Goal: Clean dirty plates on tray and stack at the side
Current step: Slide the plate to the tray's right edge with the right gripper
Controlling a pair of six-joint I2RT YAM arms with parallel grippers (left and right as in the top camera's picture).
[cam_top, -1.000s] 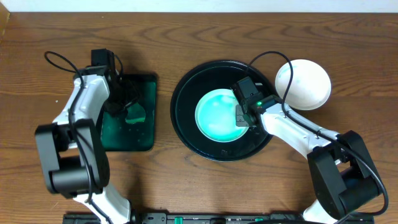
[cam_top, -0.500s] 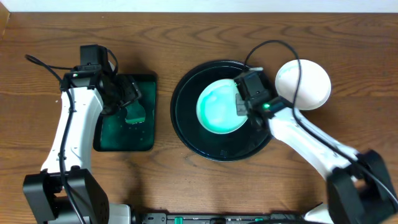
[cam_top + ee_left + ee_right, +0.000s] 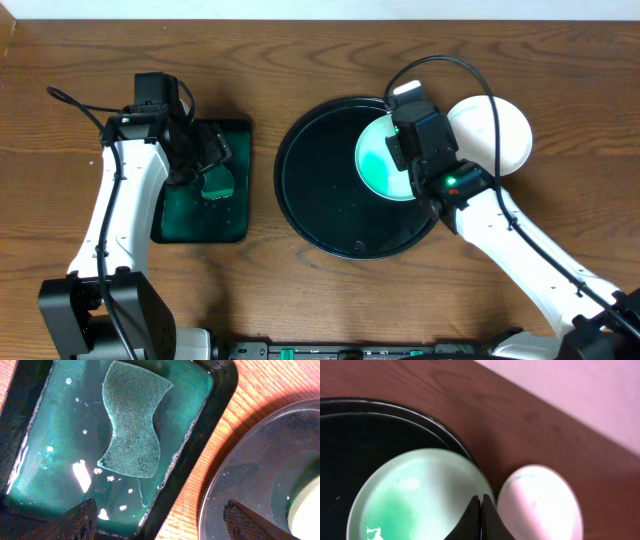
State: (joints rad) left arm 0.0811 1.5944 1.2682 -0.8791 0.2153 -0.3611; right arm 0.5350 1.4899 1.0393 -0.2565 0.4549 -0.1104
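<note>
A dirty plate (image 3: 375, 160) with a teal-green smear hangs over the right part of the round black tray (image 3: 320, 215). My right gripper (image 3: 403, 150) is shut on its right rim. In the right wrist view the closed fingertips (image 3: 481, 502) sit at the edge of this plate (image 3: 415, 495). A cleaner white plate (image 3: 540, 505) lies just to the right on the table (image 3: 495, 135). My left gripper (image 3: 160, 522) stands wide open and holds nothing. It hovers over the green tray, near the green sponge (image 3: 132, 425).
The rectangular dark green tray (image 3: 180, 225) holds wet film and the sponge (image 3: 217, 184), left of the black tray (image 3: 265, 475). Wood table shows between the two trays. A wall runs along the far table edge.
My right gripper carried the smeared plate from the black tray's centre toward its right rim and the white plate. My left gripper's jaws opened wider over the green tray.
</note>
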